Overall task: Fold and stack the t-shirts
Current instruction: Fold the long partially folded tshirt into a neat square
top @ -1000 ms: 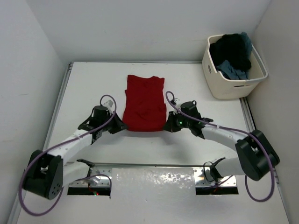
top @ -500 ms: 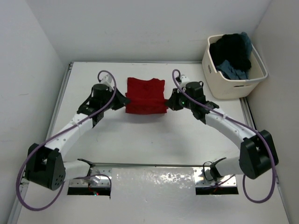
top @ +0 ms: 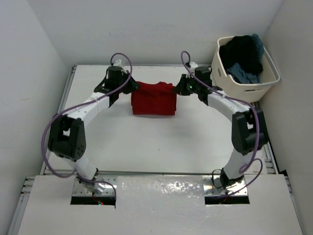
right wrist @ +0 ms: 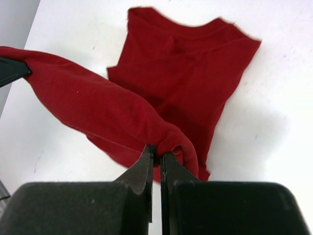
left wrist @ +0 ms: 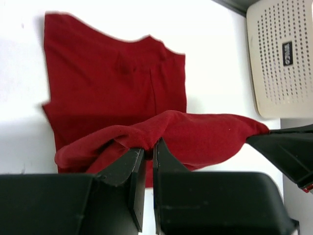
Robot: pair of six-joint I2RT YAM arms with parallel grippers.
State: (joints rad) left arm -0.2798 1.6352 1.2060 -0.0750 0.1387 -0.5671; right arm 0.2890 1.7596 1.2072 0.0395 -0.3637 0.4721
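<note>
Left gripper (top: 131,88) and right gripper (top: 179,89) are each pinching the lifted edge of the red t-shirt (top: 153,100), upper centre of the frame, folding it in half. Next comes laying that edge down squarely, then releasing.

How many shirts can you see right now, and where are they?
3: the red shirt on the table, a black shirt and a blue-grey shirt heaped in the cream tub. Others may lie hidden beneath.
</note>
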